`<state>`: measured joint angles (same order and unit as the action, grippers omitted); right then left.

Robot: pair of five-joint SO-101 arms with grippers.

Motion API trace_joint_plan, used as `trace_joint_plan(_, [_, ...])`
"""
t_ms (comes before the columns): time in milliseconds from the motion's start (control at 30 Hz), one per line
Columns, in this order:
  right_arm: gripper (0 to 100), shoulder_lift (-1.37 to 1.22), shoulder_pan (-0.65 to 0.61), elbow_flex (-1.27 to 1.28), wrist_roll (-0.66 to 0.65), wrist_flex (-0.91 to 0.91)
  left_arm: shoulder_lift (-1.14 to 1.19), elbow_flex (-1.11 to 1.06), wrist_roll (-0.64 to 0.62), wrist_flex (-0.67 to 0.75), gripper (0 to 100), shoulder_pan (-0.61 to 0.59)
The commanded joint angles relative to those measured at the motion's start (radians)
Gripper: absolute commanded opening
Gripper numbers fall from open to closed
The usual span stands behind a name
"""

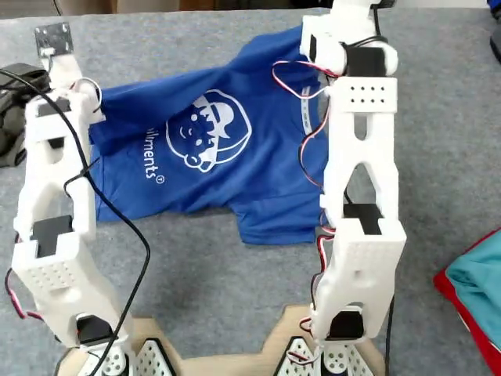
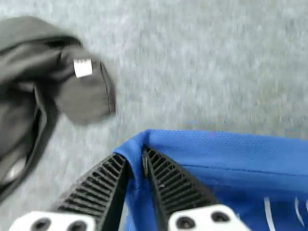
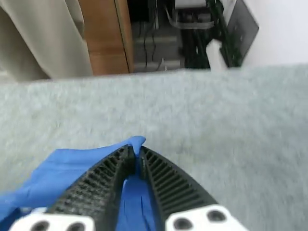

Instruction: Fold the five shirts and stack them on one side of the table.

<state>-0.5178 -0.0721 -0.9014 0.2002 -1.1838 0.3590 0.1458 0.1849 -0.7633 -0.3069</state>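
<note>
A blue shirt (image 1: 211, 157) with a white print lies spread across the middle of the grey table. My left gripper (image 2: 136, 156) is shut on a corner of the blue shirt (image 2: 216, 159), at its left edge in the high view. My right gripper (image 3: 136, 153) is shut on another corner of the blue shirt (image 3: 62, 173), held near the table's far edge. In the high view the left arm (image 1: 51, 172) stands along the shirt's left side. The right arm (image 1: 360, 157) crosses over its right part.
A dark grey garment (image 2: 43, 91) with a white tag lies crumpled just beyond the left gripper, at the table's far left (image 1: 12, 110). A teal shirt (image 1: 481, 274) on a red one (image 1: 466, 313) sits at the right edge. Furniture and cables stand behind the table's far edge.
</note>
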Motion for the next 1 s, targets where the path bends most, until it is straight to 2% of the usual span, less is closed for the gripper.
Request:
trace_joint_plan(0, [0.5, 0.010, -0.030, -0.154, -0.008, -0.238, -0.012, 0.176, 0.005, -0.262, 2, 0.006])
trace_joint_plan(200, [0.5, 0.008, -0.064, -0.200, -0.041, -0.560, -0.004, 0.394, 0.035, -0.740, 2, 0.049])
trace_joint_plan(333, [0.5, 0.018, -0.064, -0.154, -0.040, -0.603, -0.007, 0.448, 0.023, -0.941, 2, 0.083])
trace_joint_plan(433, [0.5, 0.048, -0.064, -0.071, -0.040, -0.603, -0.012, 0.445, 0.000, -0.993, 2, 0.080])
trace_joint_plan(567, [0.5, 0.168, -0.065, 0.122, -0.044, -0.603, -0.012, 0.407, -0.023, -0.996, 2, 0.032])
trace_joint_plan(767, [0.5, 0.410, -0.091, 0.481, -0.049, -0.597, -0.010, 0.287, 0.005, -0.996, 2, -0.008])
trace_joint_plan(967, [0.5, 0.492, -0.048, 0.653, -0.075, -0.591, -0.008, 0.158, 0.054, -0.996, 2, 0.003])
